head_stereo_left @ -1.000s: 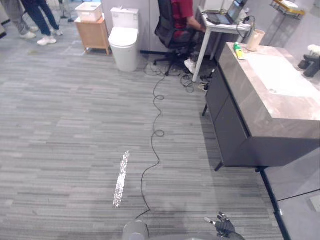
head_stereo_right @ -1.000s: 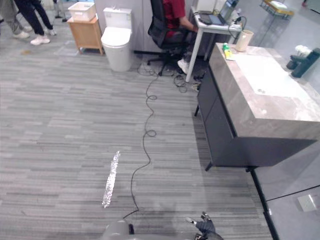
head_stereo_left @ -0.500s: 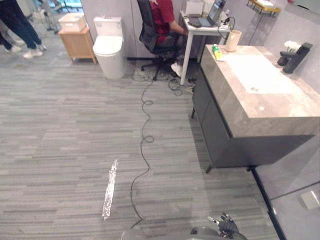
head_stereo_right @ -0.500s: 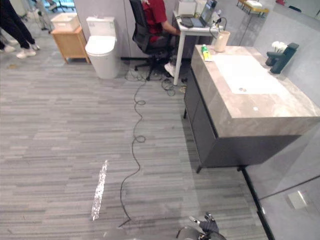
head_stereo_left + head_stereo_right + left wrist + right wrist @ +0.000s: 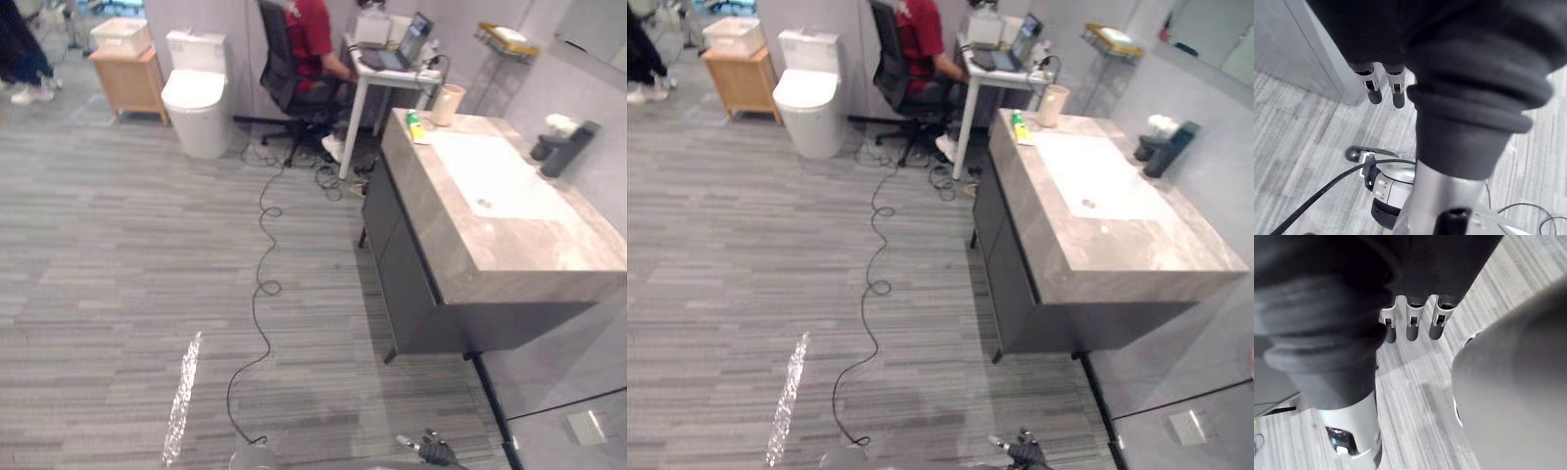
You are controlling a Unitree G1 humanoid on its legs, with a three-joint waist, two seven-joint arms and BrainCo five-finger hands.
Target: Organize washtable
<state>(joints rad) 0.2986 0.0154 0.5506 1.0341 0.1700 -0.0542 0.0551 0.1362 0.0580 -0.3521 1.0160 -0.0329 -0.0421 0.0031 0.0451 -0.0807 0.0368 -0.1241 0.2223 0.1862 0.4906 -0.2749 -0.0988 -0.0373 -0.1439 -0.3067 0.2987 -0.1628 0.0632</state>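
Over the last second the whole outlook has swung. The grey stone-topped washtable with its dark cabinet (image 5: 529,245) sat off at the right edge, and now it stands ahead of the right hand (image 5: 431,452), up and a little to its right. I'd put that down to the robot's whole body moving and turning, not the furniture, since nothing on the top looks shifted. My guess is the robot is lining itself up and the tidying has not yet begun.

The right hand hangs low, well short of the cabinet, its fingers (image 5: 1412,325) loose and straight, carrying nothing. The left hand (image 5: 1373,88) dangles the same way, empty, over the grey plank floor (image 5: 118,245).

At the end of the top farthest from the right hand stand a small green bottle (image 5: 413,119) and a tall beige cup (image 5: 449,104), near each other but apart. Past the white sunken basin (image 5: 500,181) is a black angular tap (image 5: 563,155), with something white and rounded just beside it — what it is I cannot tell.

There is good room to move, with bare floor between the hand and the cabinet front. The near corner of the stone top juts out to the hand's right, and what looks like a pale grey wall (image 5: 558,377) closes that side. Beyond the far end a white desk (image 5: 392,70) stands close, with a person in a red top (image 5: 313,34) seated in a black office chair (image 5: 279,59) — best kept clear of.
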